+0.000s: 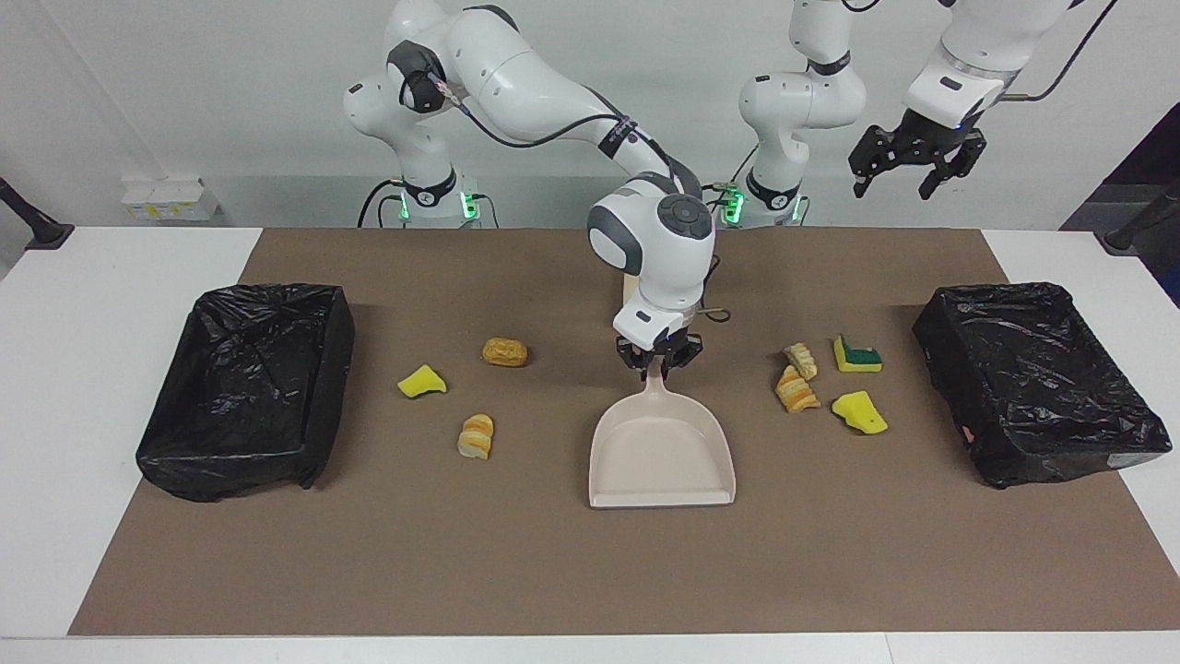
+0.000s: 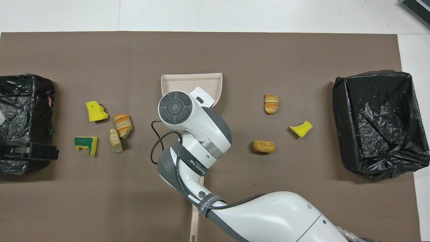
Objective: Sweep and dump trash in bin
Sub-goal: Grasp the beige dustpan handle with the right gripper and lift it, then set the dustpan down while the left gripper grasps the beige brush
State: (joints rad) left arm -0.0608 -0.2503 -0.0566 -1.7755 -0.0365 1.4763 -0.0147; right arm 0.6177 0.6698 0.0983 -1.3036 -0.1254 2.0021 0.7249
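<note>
Your right end effector (image 1: 656, 361) is clamped on the dustpan (image 1: 662, 452) handle mid-worktop, scraps (image 1: 798, 388) lying on the brown mat to either side of it. Your left end effector (image 1: 917, 166) waits spread wide above one black-lined bin (image 1: 1042, 378).

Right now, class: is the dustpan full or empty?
Empty: the dustpan's pan shows only bare beige; all seven scraps lie on the mat.
</note>
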